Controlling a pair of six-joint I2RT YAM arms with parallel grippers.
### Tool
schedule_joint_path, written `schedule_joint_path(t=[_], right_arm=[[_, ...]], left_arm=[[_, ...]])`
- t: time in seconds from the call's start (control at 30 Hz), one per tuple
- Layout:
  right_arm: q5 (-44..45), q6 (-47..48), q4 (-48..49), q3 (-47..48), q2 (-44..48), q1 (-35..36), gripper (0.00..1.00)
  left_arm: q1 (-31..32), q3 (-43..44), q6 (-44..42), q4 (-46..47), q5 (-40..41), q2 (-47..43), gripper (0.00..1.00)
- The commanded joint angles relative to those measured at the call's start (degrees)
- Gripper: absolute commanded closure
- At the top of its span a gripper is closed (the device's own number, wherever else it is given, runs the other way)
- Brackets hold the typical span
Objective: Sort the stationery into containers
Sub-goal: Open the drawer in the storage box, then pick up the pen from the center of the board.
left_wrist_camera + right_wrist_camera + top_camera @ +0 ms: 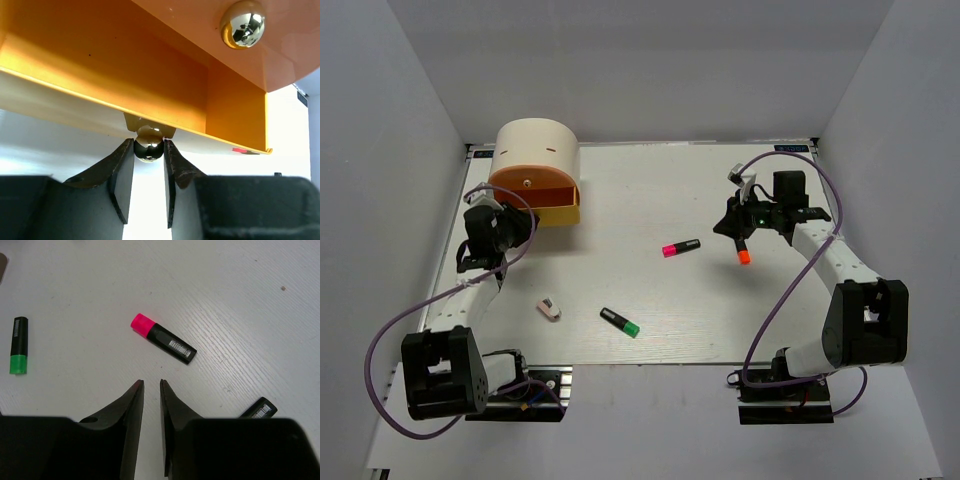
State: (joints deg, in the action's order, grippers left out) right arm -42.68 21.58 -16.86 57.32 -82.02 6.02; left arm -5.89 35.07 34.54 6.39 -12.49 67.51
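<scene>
Though tiny, knob (149, 148) within left claw (148, 143)

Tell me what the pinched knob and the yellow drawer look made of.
The knob looks like polished metal or chromed plastic, judging by its mirror-like reflections. The yellow drawer is probably smooth, slightly glossy plastic, going by its thin, evenly coloured walls.

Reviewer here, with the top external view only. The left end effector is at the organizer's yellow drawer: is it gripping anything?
Observer: Yes. The left wrist view shows the left end effector closed on the round metal knob of the yellow drawer.
Operator: Does the right one hold the orange-capped highlighter?
Observer: No. In the right wrist view the right end effector has nothing between its fingers, which stand slightly apart. That highlighter's black end shows beside it.
</scene>
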Motion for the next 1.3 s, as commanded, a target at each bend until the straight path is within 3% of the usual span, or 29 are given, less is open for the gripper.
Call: schedule_joint_path(t=[0.0, 0.1, 0.2, 0.23, 0.33, 0.37, 0.5, 0.8, 1.07, 1.27], right_arm=[[-1.7, 1.4, -0.4, 1.6, 0.2, 0.0, 0.74], [-3.2, 4.2, -1.8, 1.9, -0.2, 0.1, 0.67], [-6.4, 8.0, -3.8, 2.5, -1.1, 0.3, 0.53], [-9.5, 13.4, -6.1, 2.5, -1.6, 0.6, 0.43], [-13.0, 23.7, -13.0, 4.6, -3.8, 1.6, 0.23], [-13.7, 31.8, -14.8, 5.3, -4.6, 1.9, 0.21], [-11.9, 42.7, -22.5, 9.0, -10.5, 4.3, 0.18], [-2.2, 53.7, -20.0, 13.2, -18.2, 10.1, 0.26], [4.8, 54.8, -19.9, 19.1, -26.2, 13.5, 0.26], [7.6, 55.1, -22.9, 23.6, -31.4, 15.7, 0.26]], left_arm=[[-0.2, 0.0, 0.2, -1.5, -0.4, -1.9, 0.53], [-0.2, 1.1, -0.4, -2.6, -0.4, -1.9, 0.24], [-0.2, 1.8, -0.9, -4.4, -0.4, -2.5, 0.15], [-0.2, 1.8, -1.4, -4.9, -0.4, -2.6, 0.14], [-0.2, 1.8, -1.4, -6.9, -0.4, -5.4, 0.12], [-0.2, 1.8, -1.9, -7.5, -0.4, -6.2, 0.12], [0.4, 1.8, -1.9, -11.1, 0.3, -10.7, 0.07], [0.4, 2.9, -1.9, -26.8, 2.0, -21.9, 0.06], [0.4, -1.2, 3.0, -39.8, 1.5, -32.4, 0.06], [1.0, -2.5, 6.2, -42.0, -0.4, -35.7, 0.06]])
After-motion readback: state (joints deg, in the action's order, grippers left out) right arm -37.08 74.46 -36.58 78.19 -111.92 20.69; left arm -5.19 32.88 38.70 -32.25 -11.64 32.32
